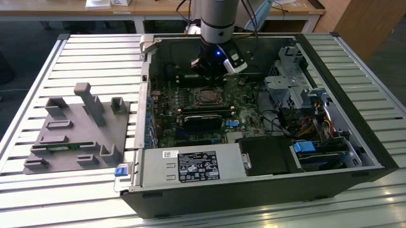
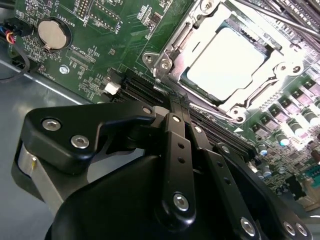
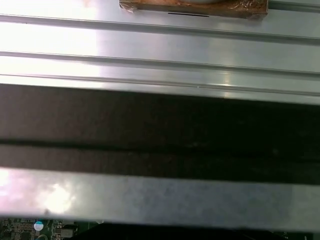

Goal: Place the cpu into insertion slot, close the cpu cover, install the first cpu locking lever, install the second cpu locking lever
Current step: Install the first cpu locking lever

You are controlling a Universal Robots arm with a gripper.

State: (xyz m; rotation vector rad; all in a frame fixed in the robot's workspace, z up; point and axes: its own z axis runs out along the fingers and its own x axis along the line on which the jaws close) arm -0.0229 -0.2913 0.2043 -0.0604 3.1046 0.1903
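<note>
Ribbed aluminium surface (image 1: 76, 52) of parallel slats, brightly lit with glare on the slats. Behind the surface, a wooden desk (image 1: 159, 8) on white legs carries papers (image 1: 104, 4). Beside the desk, at the exterior view's right, a wooden cabinet (image 1: 371, 21) stands on dark floor (image 1: 19, 33)

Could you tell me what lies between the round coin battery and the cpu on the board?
In the second wrist view, bare green board with small parts lies between the coin battery and the cpu, then the silver cpu cover.
</note>
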